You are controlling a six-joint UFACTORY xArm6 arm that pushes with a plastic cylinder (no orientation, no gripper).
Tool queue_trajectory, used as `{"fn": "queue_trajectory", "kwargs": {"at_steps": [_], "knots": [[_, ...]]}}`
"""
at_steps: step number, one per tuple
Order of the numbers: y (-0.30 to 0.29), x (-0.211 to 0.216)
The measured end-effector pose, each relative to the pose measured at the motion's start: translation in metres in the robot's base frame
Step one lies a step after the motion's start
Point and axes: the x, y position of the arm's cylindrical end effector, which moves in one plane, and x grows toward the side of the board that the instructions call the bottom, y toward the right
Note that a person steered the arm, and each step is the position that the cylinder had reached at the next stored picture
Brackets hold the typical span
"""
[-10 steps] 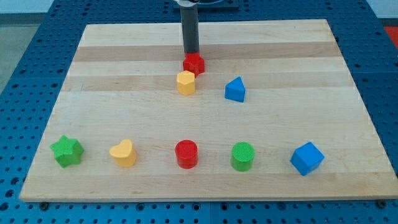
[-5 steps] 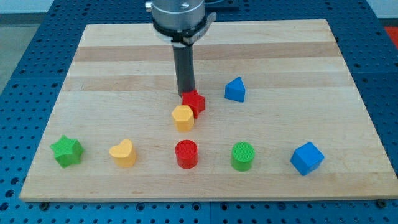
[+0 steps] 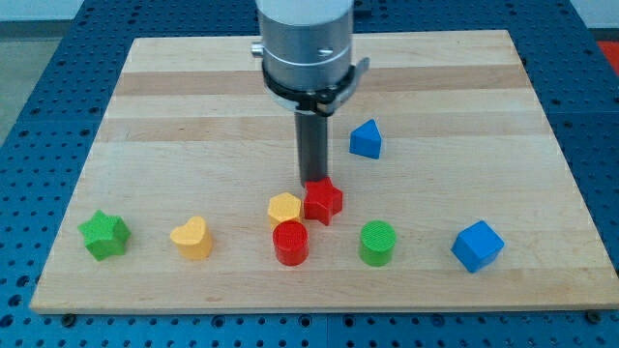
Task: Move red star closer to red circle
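The red star [image 3: 324,202] lies just up and right of the red circle [image 3: 290,242], nearly touching it. A yellow hexagon-like block [image 3: 284,210] sits against the star's left side and just above the red circle. My tip [image 3: 313,183] stands at the star's top edge, touching it from the view's top side. The arm's grey body [image 3: 308,43] hangs over the board's top middle.
Along the bottom row are a green star [image 3: 104,235], a yellow heart [image 3: 192,238], a green circle [image 3: 377,242] and a blue cube [image 3: 478,246]. A blue triangular block [image 3: 366,139] sits right of the rod. The wooden board [image 3: 174,126] rests on a blue perforated table.
My tip has moved toward the view's bottom, pushing the red star and the yellow block down the board until they sit next to the red circle.
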Motion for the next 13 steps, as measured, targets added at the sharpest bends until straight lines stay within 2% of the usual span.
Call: {"fn": "queue_trajectory", "kwargs": {"at_steps": [3, 8, 11, 13], "knots": [[0.061, 0.018], [0.014, 0.017], [0.014, 0.035], [0.014, 0.062]]}}
